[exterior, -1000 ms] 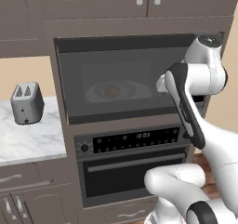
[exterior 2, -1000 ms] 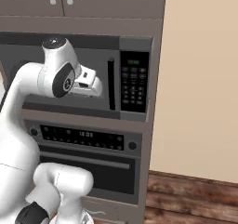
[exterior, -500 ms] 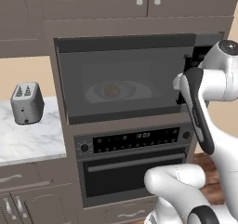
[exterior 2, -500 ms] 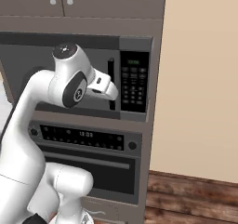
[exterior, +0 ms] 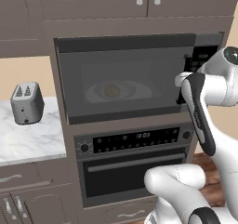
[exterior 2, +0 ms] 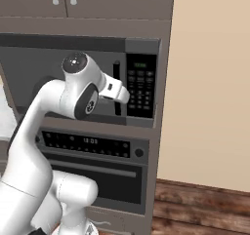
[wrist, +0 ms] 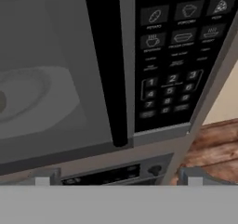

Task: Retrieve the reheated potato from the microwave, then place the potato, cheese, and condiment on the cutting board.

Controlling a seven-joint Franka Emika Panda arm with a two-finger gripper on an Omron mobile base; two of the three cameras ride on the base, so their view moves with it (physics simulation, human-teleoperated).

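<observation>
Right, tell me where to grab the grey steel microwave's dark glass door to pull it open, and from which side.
Grip the black vertical handle bar at the right edge of the grey steel microwave's dark glass door, beside the black keypad panel. Approach straight from the front, open gripper spanning the bar sideways: it is slim, upright and probably stands proud of the glass.

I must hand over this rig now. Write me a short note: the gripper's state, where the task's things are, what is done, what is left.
Gripper: open, empty, facing the vertical black door handle of the microwave, beside its keypad.
Microwave: door shut.
Potato: inside, on the plate, seen through the glass.
Cheese, condiment, cutting board: I cannot place them from these views.
Done: arm brought up to the handle.
Left: grip the handle, open the door, take the potato out, then put potato, cheese and condiment on the board.
</observation>
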